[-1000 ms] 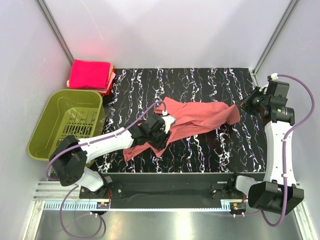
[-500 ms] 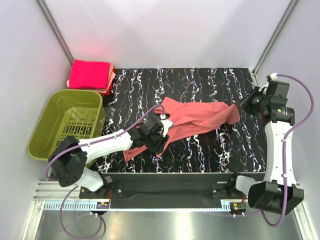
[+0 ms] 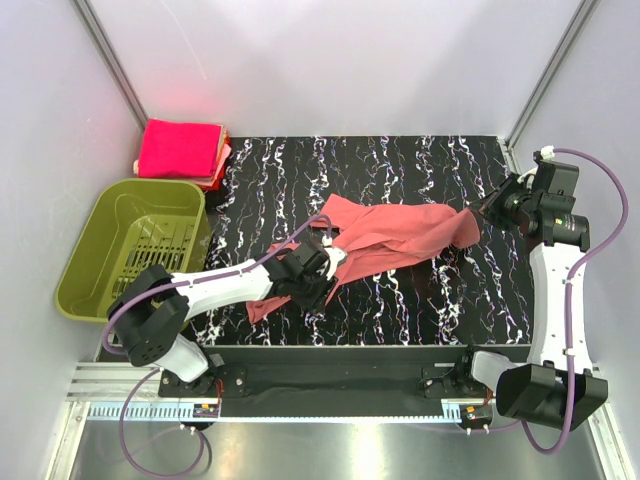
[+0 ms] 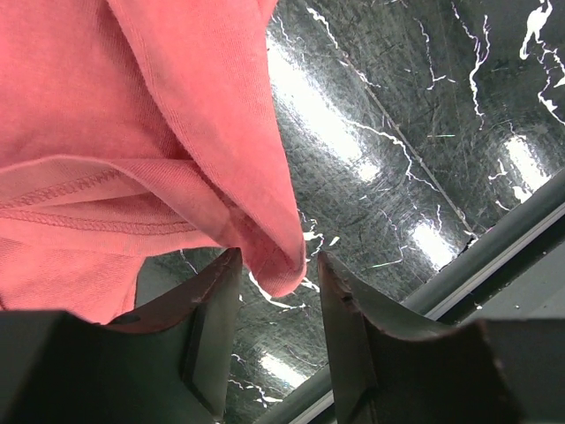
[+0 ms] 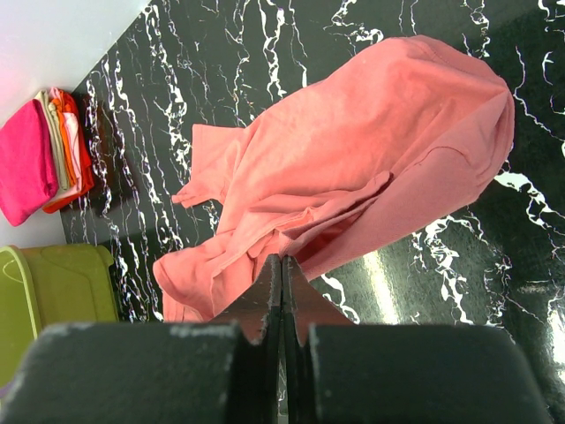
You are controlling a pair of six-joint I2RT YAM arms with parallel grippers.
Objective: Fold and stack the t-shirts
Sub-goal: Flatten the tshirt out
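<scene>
Left gripper [image 4: 278, 259] first: jaws partway apart, and a hanging fold of the salmon t-shirt [image 4: 132, 106] dips right down between its two fingers [image 4: 207, 336]. The cloth sits close against one finger with a sliver of gap at the other, so it's not pinched. Over to the right gripper [image 5: 281, 261]: fingers pressed flat together, and the shirt's edge runs in to their tips (in the top view that far-right corner is drawn up off the table toward the gripper [image 3: 487, 210]). The shirt itself is strung out crumpled across the middle of the black marbled table [image 3: 420, 290], from the left gripper [image 3: 325, 262] at its near-left end to the right one. The folded magenta t-shirts [image 3: 180, 148] are stacked off the far-left corner, and the green basket [image 3: 120, 250] sits just in front of them.
</scene>
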